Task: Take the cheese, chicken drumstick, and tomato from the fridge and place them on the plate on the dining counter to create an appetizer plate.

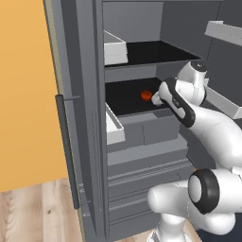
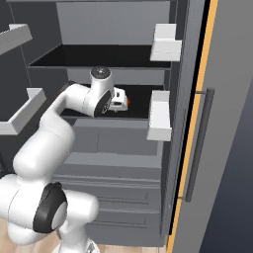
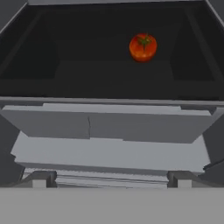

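Observation:
The fridge (image 1: pixel 142 142) stands open, with black shelves inside. The tomato (image 3: pixel 143 47), round and red with a green stem, sits alone toward the back of the middle shelf (image 3: pixel 109 78). It shows as a small red ball (image 1: pixel 146 95) in the left base view and as an orange sliver (image 2: pixel 127 102) behind the hand in the right base view. My gripper (image 3: pixel 111 179) is open at the shelf's front edge, short of the tomato, with nothing between its fingertips (image 3: pixel 40 178). The hand (image 1: pixel 159 98) points into the shelf. The cheese, chicken drumstick, plate and dining counter are out of view.
White door bins (image 1: pixel 115 49) (image 1: pixel 113 128) line the left door, and others (image 2: pixel 165 42) (image 2: pixel 159 116) the right door. Grey drawer fronts (image 3: pixel 109 124) lie under the shelf. A dark bar handle (image 1: pixel 68 151) runs down the door edge beside an orange wall (image 1: pixel 23 94).

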Tool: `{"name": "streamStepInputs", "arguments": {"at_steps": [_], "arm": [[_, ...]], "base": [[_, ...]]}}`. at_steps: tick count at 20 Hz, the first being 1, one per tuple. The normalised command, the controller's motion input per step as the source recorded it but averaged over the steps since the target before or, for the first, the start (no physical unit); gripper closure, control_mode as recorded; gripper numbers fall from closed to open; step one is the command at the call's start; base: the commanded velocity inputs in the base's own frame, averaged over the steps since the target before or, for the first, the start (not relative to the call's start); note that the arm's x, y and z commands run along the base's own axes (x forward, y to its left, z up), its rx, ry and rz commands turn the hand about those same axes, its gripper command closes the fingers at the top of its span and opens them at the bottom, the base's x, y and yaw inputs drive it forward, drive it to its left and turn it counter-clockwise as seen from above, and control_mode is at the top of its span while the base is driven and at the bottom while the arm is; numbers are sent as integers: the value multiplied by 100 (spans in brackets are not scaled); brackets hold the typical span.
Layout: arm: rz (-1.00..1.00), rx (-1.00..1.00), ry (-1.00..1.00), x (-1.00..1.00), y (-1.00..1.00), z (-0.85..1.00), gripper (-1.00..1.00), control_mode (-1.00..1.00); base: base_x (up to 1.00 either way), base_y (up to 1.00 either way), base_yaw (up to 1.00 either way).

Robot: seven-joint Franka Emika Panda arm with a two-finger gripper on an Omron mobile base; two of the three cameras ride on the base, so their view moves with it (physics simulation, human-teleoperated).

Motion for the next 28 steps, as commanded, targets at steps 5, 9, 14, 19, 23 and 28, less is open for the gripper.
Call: {"name": "streamStepInputs", "arguments": {"at_steps": [5, 9, 14, 19, 23, 28], "arm": [[0, 0, 0, 44, 0, -5, -100, -100], [0, 0, 0, 41, 0, -1, -100, -100], [0, 0, -2, 33, 0, -15, -100, -100], [0, 0, -4, 30, 0, -22, -100, -100], [0, 0, -5, 31, 0, -22, -100, -100], [0, 0, -2, 35, -13, -17, -100, -100]], "base": [[0, 0, 0], [0, 0, 0], [0, 0, 0], [0, 0, 0], [0, 0, 0], [0, 0, 0]]}}
